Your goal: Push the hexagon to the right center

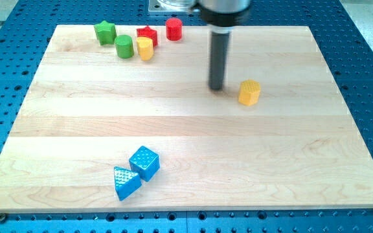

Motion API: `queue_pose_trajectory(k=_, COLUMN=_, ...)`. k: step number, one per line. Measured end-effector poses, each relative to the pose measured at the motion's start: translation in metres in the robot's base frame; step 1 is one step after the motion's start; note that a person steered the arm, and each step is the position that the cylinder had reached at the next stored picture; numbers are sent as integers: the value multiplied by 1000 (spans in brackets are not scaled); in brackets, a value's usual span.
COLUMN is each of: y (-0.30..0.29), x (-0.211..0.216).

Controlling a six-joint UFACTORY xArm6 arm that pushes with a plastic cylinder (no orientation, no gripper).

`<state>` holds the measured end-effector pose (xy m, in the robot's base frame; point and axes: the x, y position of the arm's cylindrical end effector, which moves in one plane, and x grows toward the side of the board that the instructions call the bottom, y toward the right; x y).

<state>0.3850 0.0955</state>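
Note:
The yellow hexagon block point(249, 92) lies on the wooden board point(186, 129), right of centre in the upper half. My tip point(217, 88) stands just to the view's left of it, a short gap apart, not touching. The dark rod rises from the tip toward the view's top.
At the view's top left sit a green star point(105, 32), a green cylinder point(124, 46), a yellow heart point(146, 48), a red star point(147, 35) and a red cylinder point(173, 29). A blue cube point(144, 162) and a blue triangle point(125, 182) touch near the bottom left. Blue perforated table surrounds the board.

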Motion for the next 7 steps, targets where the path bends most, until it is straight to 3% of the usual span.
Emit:
queue_pose_trajectory(k=1, y=67, x=56)
queue_pose_trajectory(k=2, y=-6, x=36)
queue_pose_trajectory(k=4, y=43, x=126)
queue_pose_trajectory(k=6, y=125, x=73)
queue_pose_trajectory(k=7, y=99, x=62)
